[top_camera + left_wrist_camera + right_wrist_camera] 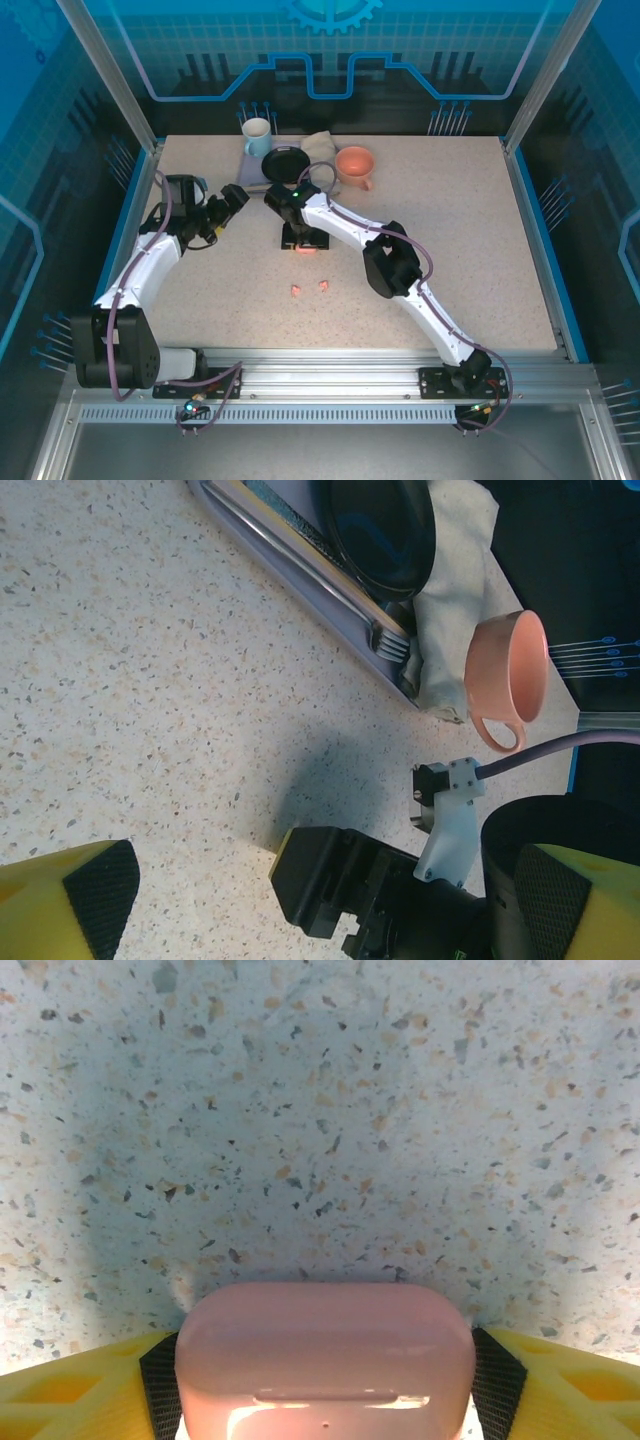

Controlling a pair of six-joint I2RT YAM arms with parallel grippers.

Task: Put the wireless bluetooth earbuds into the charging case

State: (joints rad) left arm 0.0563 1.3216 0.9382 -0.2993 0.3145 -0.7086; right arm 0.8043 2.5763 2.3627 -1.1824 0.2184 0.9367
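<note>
The task looks barely begun. Two coral-pink earbuds (296,290) (324,286) lie loose on the speckled tabletop (470,250), close to each other and on the near side of the right gripper (303,238), apart from it. Neither is in a case.

The right gripper is closed on a pink case (325,1360). In the right wrist view its black pads (160,1380) press against the two rounded ends of the case. A seam runs across the front of the case with a small dot below it, so the lid looks shut. From these views I cannot tell whether the case rests on the tabletop or hangs just above it.

The left gripper (235,200) stands wide open with nothing between its fingers. It sits off to the left of the case and points toward the right arm. At the far edge of the tabletop are a black plate (285,163) and a coral cup (355,165) — neither seems part of the job.

By my reading, nearly everything is left to do: open the lid, pick up each earbud in turn and seat it in its socket — with the open left gripper the likelier one for picking while the right steadies the case.
</note>
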